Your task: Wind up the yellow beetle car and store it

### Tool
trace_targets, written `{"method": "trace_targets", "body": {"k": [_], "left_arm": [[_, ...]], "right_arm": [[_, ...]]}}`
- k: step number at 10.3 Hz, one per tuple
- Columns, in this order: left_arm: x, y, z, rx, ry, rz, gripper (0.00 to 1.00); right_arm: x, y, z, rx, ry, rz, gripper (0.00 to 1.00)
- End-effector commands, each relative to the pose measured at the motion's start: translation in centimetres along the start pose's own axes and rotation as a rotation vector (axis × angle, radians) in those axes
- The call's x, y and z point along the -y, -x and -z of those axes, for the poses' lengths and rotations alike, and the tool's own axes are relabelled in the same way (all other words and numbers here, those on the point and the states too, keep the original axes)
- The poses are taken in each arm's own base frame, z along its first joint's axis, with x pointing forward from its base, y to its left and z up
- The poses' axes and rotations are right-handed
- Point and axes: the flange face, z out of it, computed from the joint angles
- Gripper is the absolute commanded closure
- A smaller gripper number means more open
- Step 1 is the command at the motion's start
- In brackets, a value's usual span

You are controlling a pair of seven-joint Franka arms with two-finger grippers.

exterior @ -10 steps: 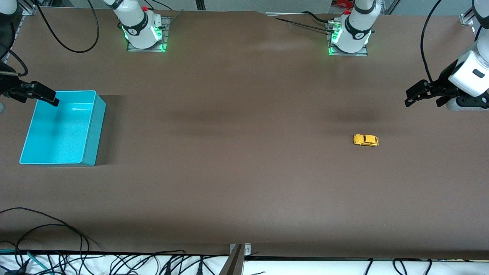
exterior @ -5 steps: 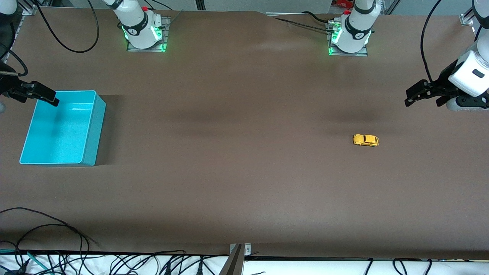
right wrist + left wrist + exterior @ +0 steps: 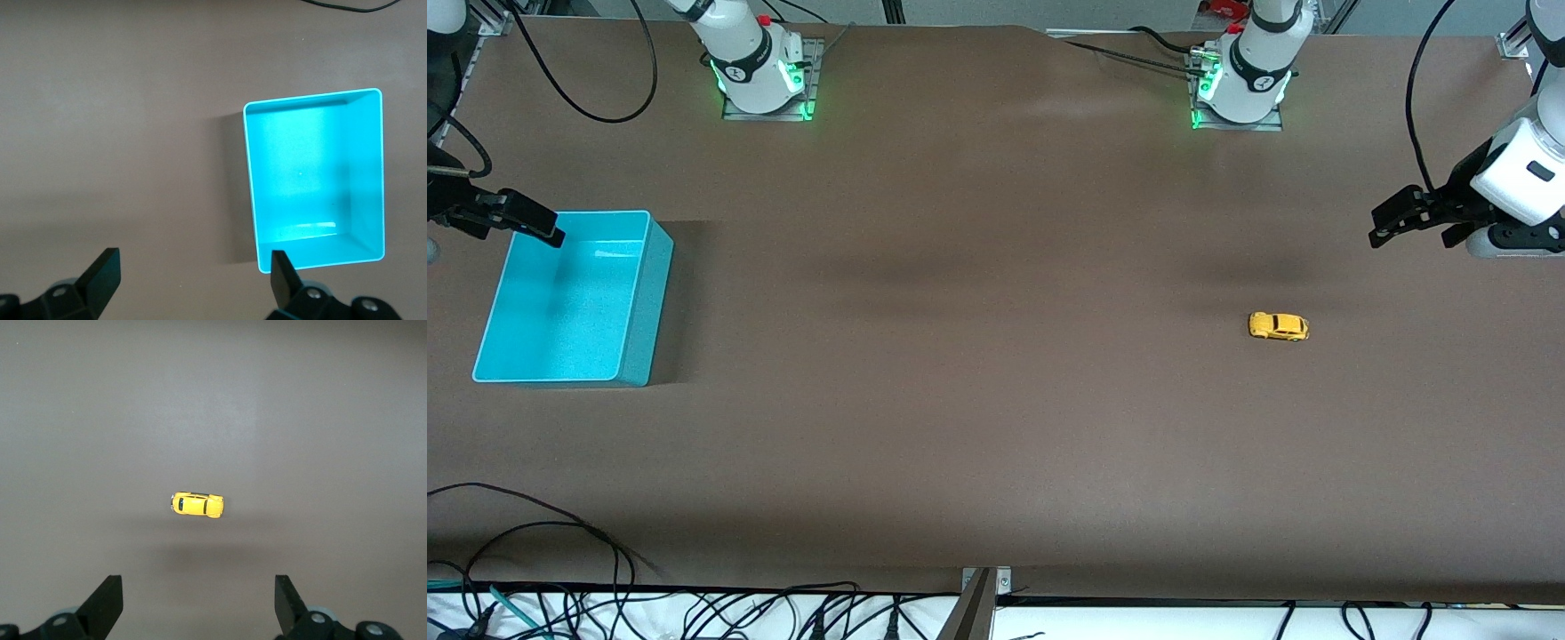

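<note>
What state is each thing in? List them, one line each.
yellow beetle car: on its wheels on the table, untouched.
turquoise bin: upright, empty.
left gripper: open, holding nothing, up over the table's end.
right gripper: open, holding nothing, over the bin's corner.

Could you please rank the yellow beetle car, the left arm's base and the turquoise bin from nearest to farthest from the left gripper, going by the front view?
Measured from the open left gripper, up at the left arm's end of the table:
1. Small yellow beetle toy car, on the brown table below it.
2. Left arm's white base, at the table's edge.
3. Turquoise plastic bin, at the right arm's end.
</note>
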Motion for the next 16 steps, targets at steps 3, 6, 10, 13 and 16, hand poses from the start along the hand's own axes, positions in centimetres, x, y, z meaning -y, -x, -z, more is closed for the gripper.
{"method": "trace_targets", "body": {"k": [3, 6, 10, 13, 16], "left_arm": [[0.8, 0.1, -1.5, 0.044, 0.023, 0.156, 0.0], [1.1, -1.3, -5.9, 0.106, -0.001, 0.413, 0.0], [1.4, -1.8, -13.0, 0.129, -0.037, 0.824, 0.0], [1.7, -2.4, -18.6, 0.161, -0.072, 1.138, 0.0], [3.1, -3.2, -23.5, 0.165, -0.051, 1.326, 0.0]], "right_arm": [[-1.0, 0.0, 1.0, -0.006, -0.017, -0.017, 0.0], [-1.1, -0.1, 1.1, -0.009, -0.017, -0.014, 0.0], [-1.3, -0.1, 1.3, -0.012, -0.018, -0.017, 0.0], [-1.5, -0.1, 1.4, -0.014, -0.018, -0.02, 0.0], [-1.6, -0.1, 1.4, -0.012, -0.018, -0.02, 0.0]]}}
